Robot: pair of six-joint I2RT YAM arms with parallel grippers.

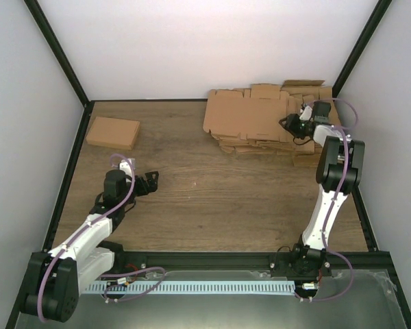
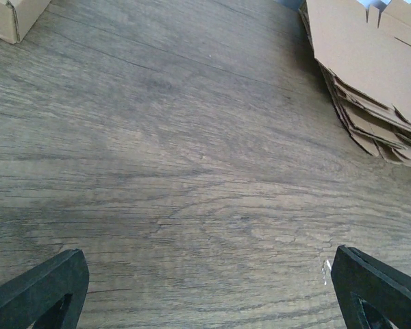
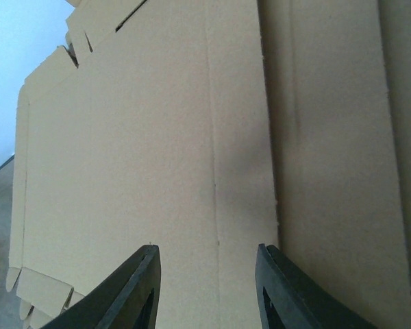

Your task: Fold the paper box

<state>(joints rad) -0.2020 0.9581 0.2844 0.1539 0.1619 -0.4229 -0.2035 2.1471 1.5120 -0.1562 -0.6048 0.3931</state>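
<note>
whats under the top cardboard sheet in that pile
More flat cardboard sheets, their edges poking out beneath the top sheet. How many, and the table under them, is covered.

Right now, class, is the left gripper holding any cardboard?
No: the left gripper is open, its fingers wide apart with only the table showing between them.

Wood-grain table (image 1: 212, 199). Closed box (image 1: 112, 132) upper left. Cardboard stack (image 1: 250, 116) upper right, flat blanks, edges uneven. Tiny white speck (image 2: 327, 269) mid-table, possibly paper scrap.
</note>
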